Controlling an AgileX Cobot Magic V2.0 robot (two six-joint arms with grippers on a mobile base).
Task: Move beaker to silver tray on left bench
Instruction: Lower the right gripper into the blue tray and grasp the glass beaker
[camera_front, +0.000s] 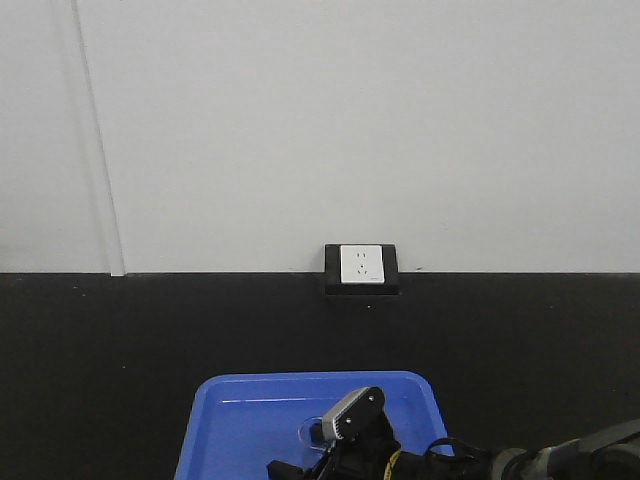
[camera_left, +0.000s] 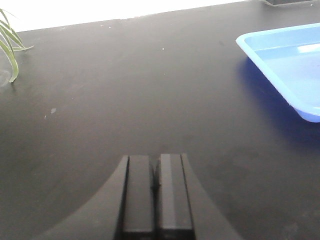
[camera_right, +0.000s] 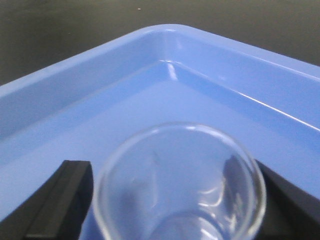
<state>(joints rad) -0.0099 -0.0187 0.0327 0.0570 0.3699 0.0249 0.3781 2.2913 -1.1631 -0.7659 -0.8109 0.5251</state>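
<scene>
PICKUP UNDER WAY: The right gripper (camera_right: 172, 200) straddles the small clear beaker (camera_right: 180, 185), which stands over the floor of a blue tray (camera_right: 165, 45). Its black fingers (camera_right: 65, 200) sit at 9 and 3 o'clock, around the glass, but whether they are clamped on it cannot be told. Whether the beaker's base has left the tray floor cannot be told either.

In the front view the right arm (camera_front: 560, 460) reaches in from 4 o'clock, low over the blue tray at 6 o'clock, with the wrist tipped forward and down. A wall socket (camera_front: 362, 265) sits near the middle of that view, above the tray.

The left gripper (camera_left: 156, 165) hangs idle over the black bench (camera_left: 125, 90) with its fingers pressed together and holding nothing. From it, the blue tray lies at 2 o'clock and a few plant leaves (camera_left: 10, 50) at 10 o'clock.

The silver tray appears in no view. The next move probably calls for closing the fingers, if they are not yet clamped, and a straight lift clear of the blue rim, with the beaker kept upright, then a carry toward the left side to find the tray.
</scene>
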